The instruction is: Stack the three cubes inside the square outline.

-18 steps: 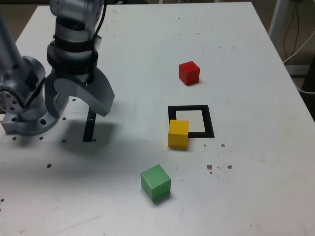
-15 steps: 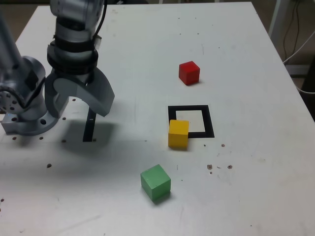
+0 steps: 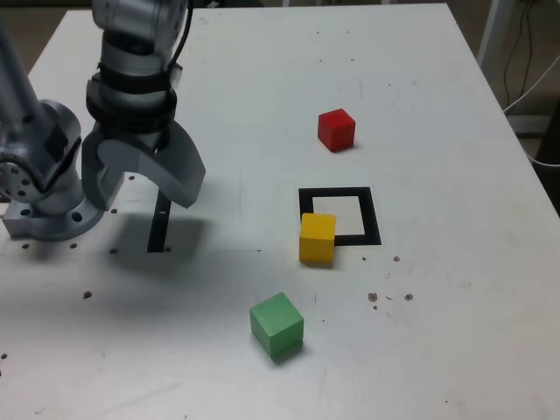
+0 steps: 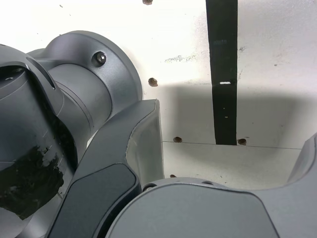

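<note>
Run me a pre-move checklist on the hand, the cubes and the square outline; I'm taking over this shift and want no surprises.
1. Hand open: ok, jaws stand apart.
2. Hand free of any load: ok, nothing between the jaws.
3. Cubes apart from one another, for a clean grasp: ok, red cube, yellow cube and green cube stand separately.
4. Square outline free for stacking: not ok, the yellow cube covers its near-left corner in the exterior view.
5. A cube fully inside the outline as a base: not ok, red and green are outside it.
6. Cubes visible in the wrist view: not ok, it shows the black strip instead.
</note>
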### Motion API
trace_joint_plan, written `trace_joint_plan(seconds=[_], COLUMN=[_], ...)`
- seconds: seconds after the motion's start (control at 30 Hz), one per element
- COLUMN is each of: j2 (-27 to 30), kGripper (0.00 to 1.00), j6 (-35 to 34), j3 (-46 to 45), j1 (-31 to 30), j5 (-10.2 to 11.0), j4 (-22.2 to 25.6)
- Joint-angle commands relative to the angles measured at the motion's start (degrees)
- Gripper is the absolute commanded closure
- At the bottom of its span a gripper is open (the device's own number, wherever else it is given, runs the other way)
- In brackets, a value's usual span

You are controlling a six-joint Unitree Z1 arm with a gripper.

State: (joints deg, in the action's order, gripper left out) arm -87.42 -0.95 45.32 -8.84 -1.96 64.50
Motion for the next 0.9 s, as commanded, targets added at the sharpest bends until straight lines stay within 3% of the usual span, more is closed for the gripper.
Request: trace_joint_plan(seconds=[0.0, 0.4, 0.87], j2=[-0.35, -0.9, -5.8], kGripper=[0.01, 0.01, 0.01], j6=[0.07, 0.07, 1.25], j3=[0.28, 2.06, 15.28], j1=[0.05, 0.05, 1.85], j5=[-0.02, 1.28, 3.71], j4=[0.26, 1.03, 8.23])
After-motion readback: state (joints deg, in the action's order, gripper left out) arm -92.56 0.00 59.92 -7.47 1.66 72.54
